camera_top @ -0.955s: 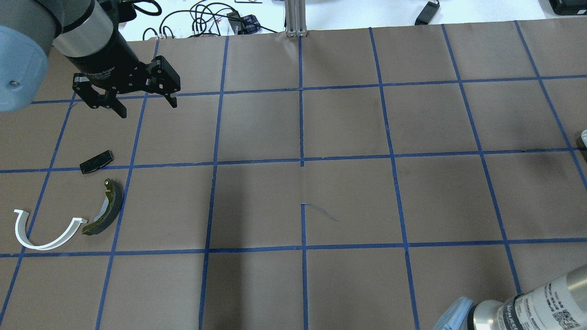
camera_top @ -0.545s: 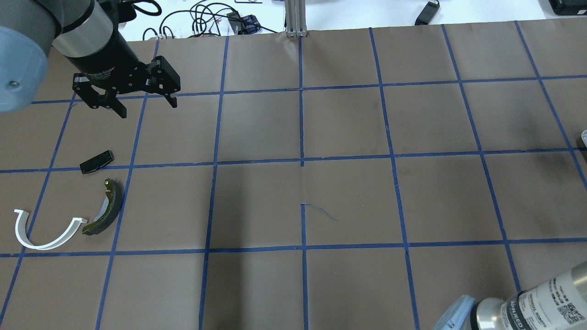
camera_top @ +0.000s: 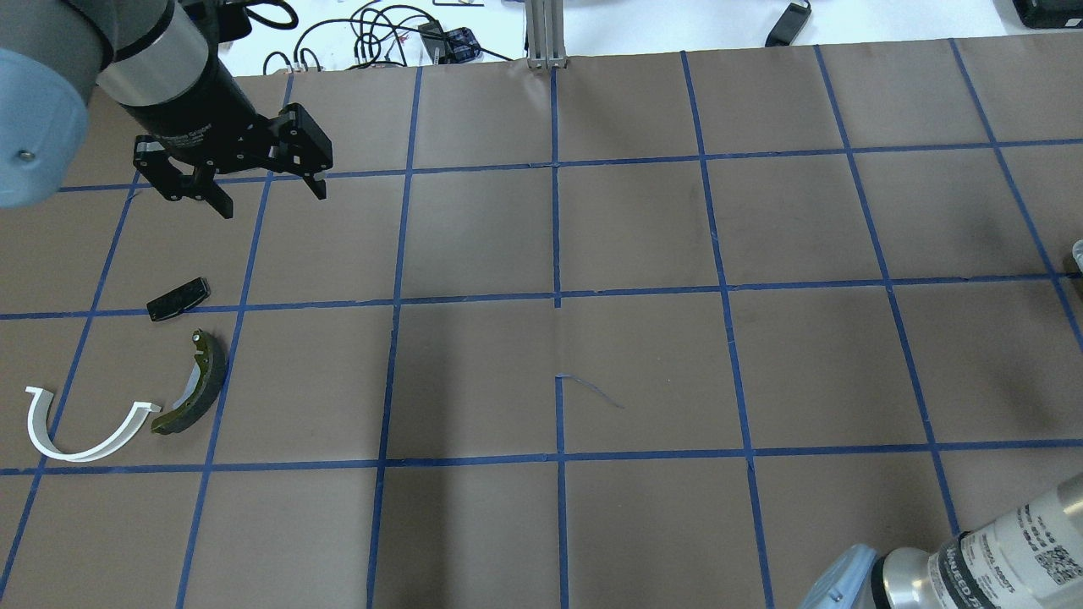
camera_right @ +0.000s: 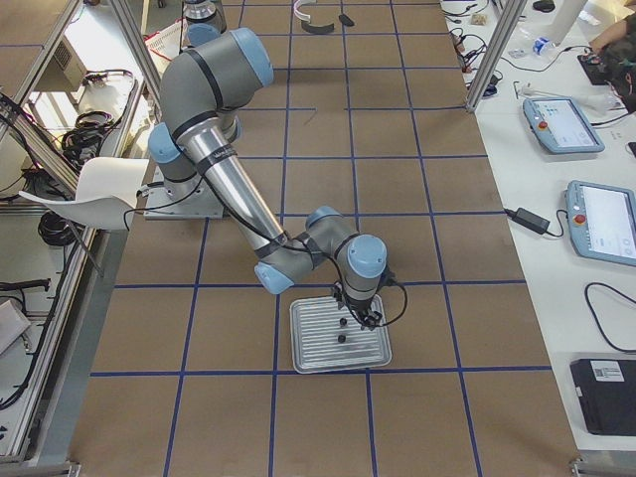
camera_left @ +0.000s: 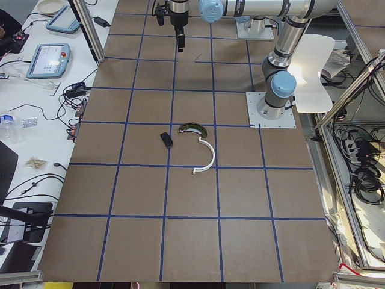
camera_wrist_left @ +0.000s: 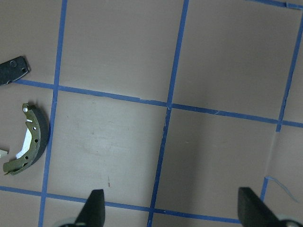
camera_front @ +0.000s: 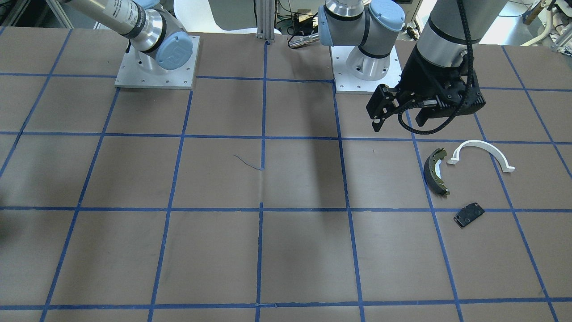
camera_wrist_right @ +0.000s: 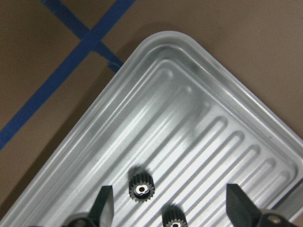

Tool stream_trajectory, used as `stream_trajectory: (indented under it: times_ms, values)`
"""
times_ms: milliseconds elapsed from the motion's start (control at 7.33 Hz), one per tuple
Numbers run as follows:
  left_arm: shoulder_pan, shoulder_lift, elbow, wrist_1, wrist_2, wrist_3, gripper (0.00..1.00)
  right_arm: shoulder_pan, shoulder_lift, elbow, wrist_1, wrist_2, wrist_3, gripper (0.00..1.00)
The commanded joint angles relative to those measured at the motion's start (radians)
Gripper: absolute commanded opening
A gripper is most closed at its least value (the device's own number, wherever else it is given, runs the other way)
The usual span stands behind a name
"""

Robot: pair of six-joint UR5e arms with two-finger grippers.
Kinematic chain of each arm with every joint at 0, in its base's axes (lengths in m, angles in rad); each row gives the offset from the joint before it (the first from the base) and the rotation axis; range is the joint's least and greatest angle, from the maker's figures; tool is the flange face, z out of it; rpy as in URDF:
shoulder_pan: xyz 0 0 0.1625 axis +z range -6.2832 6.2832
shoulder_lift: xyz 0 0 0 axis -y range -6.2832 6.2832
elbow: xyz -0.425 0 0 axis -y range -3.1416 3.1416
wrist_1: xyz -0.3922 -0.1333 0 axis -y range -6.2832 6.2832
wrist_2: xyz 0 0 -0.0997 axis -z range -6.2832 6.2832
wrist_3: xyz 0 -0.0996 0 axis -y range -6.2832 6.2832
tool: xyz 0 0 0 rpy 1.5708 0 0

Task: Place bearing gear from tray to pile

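Note:
Two small dark bearing gears lie in a ribbed metal tray (camera_wrist_right: 213,118); one gear (camera_wrist_right: 141,189) sits between my fingers, the other (camera_wrist_right: 173,220) is at the frame's bottom edge. My right gripper (camera_wrist_right: 170,208) hangs open just above them and holds nothing; it also shows over the tray (camera_right: 318,348) in the exterior right view. The pile is far off on the left: an olive brake shoe (camera_top: 196,385), a white half-ring arc (camera_top: 85,427) and a black plate (camera_top: 178,299). My left gripper (camera_top: 274,201) is open and empty, raised beyond the pile.
The table is brown paper with a blue tape grid. The right arm's forearm (camera_top: 973,558) crosses the overhead view's lower right corner. Cables and devices lie beyond the table's far edge (camera_top: 381,34). An aluminium post (camera_top: 546,34) stands at the far middle.
The right arm's forearm has shifted slightly at the overhead view's lower right corner. The left gripper and the pile have not moved.

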Motion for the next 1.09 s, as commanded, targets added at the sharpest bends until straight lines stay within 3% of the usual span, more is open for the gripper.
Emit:
stream_trajectory:
  times_ms: [0, 409, 545, 682, 955]
  values:
    - [0.0, -0.001, 0.0, 0.0, 0.0, 0.0, 1.0, 0.0, 0.034, -0.034, 0.063, 0.0, -0.016, 0.82]
    - [-0.002, -0.001, 0.0, 0.001, 0.0, 0.0, 1.0, 0.0, 0.036, -0.031, 0.113, -0.01, -0.03, 0.81]
    - [-0.002, -0.001, 0.0, 0.0, -0.002, 0.0, 1.0, 0.0, 0.036, -0.031, 0.107, -0.012, -0.044, 0.67]
    - [-0.002, -0.001, 0.0, 0.0, 0.0, 0.0, 1.0, 0.0, 0.036, -0.031, 0.098, -0.011, -0.065, 0.6]
    - [0.0, -0.001, 0.0, 0.0, -0.002, 0.0, 1.0, 0.0, 0.037, -0.03, 0.096, -0.011, -0.064, 0.58]
